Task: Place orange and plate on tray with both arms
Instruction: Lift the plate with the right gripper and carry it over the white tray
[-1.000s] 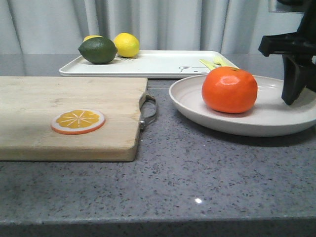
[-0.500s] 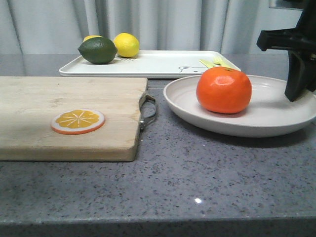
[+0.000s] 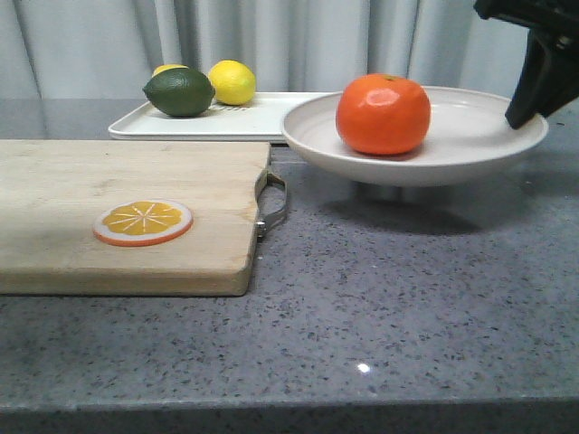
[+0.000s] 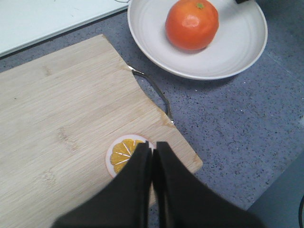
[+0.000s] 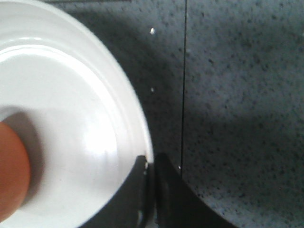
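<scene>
Hovering over the cutting board and its orange slice, the left gripper holds its fingers together on nothing. Further right, the tray lies behind the plate, which hangs clear of the counter with the orange on it. The right gripper pinches the plate's rim, apparently a thin hold, so it should travel level and slowly toward the tray.
</scene>
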### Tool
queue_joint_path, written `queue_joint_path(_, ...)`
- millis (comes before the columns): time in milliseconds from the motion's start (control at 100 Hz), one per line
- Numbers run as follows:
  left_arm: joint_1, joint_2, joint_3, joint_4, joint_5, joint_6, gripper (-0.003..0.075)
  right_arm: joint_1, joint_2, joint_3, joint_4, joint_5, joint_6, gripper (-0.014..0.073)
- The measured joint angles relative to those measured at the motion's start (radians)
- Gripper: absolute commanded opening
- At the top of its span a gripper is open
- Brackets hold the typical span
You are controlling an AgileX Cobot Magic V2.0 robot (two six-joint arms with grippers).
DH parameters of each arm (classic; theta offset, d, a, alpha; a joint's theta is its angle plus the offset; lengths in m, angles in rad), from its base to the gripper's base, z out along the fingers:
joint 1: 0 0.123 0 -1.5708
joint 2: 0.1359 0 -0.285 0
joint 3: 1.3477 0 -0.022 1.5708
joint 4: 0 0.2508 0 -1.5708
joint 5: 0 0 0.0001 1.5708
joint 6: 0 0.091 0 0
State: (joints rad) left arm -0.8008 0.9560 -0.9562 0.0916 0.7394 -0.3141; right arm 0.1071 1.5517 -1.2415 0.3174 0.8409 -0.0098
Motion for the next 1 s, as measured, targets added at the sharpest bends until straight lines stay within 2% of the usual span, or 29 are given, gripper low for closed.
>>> queue_joint_path(330,0.0,0.0,0.0,0.002,0.0,0.0,-0.0019,0.0,0.194,-0.299,0.011,0.099,-0.006,-0.0067)
queue_joint_path(790,0.0,0.0,0.0,0.002,0.0,-0.002,-0.0019,0.021,0.589,-0.892,0.011,0.288,0.01,-0.006)
queue_joint_path(1000,0.0,0.0,0.0,0.002,0.0,-0.004,-0.0019,0.021,0.737,-1.109,0.011,0.3,0.035,-0.006)
